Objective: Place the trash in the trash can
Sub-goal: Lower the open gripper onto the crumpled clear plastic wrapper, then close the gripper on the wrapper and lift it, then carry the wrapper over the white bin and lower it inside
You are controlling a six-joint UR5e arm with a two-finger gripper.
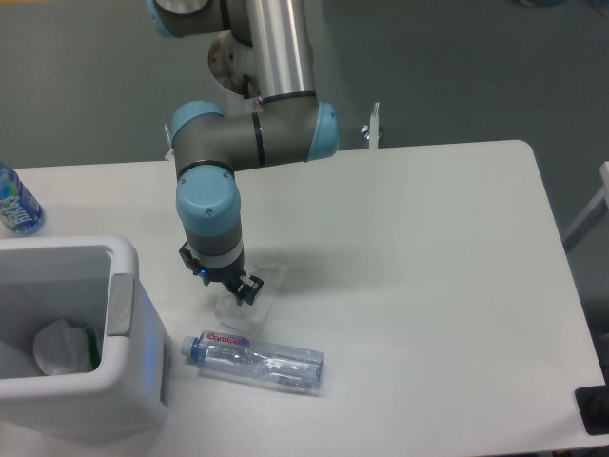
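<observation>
A flat, whitish translucent wrapper (263, 293) lies on the white table just right of the trash can. My gripper (221, 275) points down at the wrapper's left edge, low over the table, its black fingers (249, 288) spread apart and open. A clear bottle (255, 359) with a white cap and a pink-red label lies on its side in front of the wrapper, cap toward the trash can. The trash can (143, 367) is a white boxy bin at the front left with a grey rim panel on its right side. A crumpled whitish piece (59, 347) lies inside it.
A blue-labelled bottle (15, 202) stands at the table's far left edge, behind the bin. Metal brackets (373, 127) stick up along the table's back edge. The arm's elbow (257, 133) hangs above the table behind the gripper.
</observation>
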